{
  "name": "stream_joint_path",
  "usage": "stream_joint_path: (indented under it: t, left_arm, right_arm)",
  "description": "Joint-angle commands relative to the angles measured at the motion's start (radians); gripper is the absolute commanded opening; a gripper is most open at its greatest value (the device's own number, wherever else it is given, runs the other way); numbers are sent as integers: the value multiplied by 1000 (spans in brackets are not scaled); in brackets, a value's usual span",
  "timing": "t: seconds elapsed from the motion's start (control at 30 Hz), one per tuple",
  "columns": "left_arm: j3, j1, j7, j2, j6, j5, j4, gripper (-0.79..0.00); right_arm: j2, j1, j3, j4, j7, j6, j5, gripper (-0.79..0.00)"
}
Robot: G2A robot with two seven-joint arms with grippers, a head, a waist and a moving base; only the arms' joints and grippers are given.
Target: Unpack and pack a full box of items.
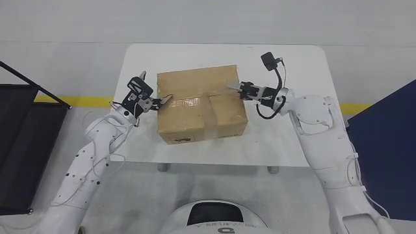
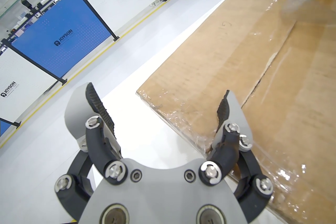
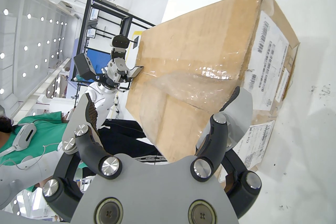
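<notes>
A closed brown cardboard box (image 1: 201,104) sealed with clear tape stands in the middle of the white table (image 1: 286,62). My left gripper (image 1: 156,97) is open at the box's left end, one finger over the top edge by the tape seam (image 2: 262,78). My right gripper (image 1: 235,88) is open at the box's right end, at the top edge above the side with white shipping labels (image 3: 270,57). In the right wrist view the box (image 3: 194,57) fills the space between my fingers (image 3: 233,99), and the left gripper (image 3: 128,72) shows at its far end.
A black rack (image 1: 26,143) stands on the floor to the table's left, and a blue panel (image 1: 390,136) stands at the right. Blue and white partition boards (image 2: 63,33) line the room beyond a yellow floor line (image 1: 78,101).
</notes>
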Motion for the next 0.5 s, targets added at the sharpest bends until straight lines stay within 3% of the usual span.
stream_joint_path:
  t: [0.0, 0.47]
  left_arm:
    - [-3, -5, 10, 1, 17, 28, 2, 0]
    - [-2, 13, -11, -2, 10, 11, -26, 0]
  right_arm:
    - [0, 2, -2, 6, 2, -9, 19, 0]
    - [8, -7, 23, 21, -65, -38, 111, 0]
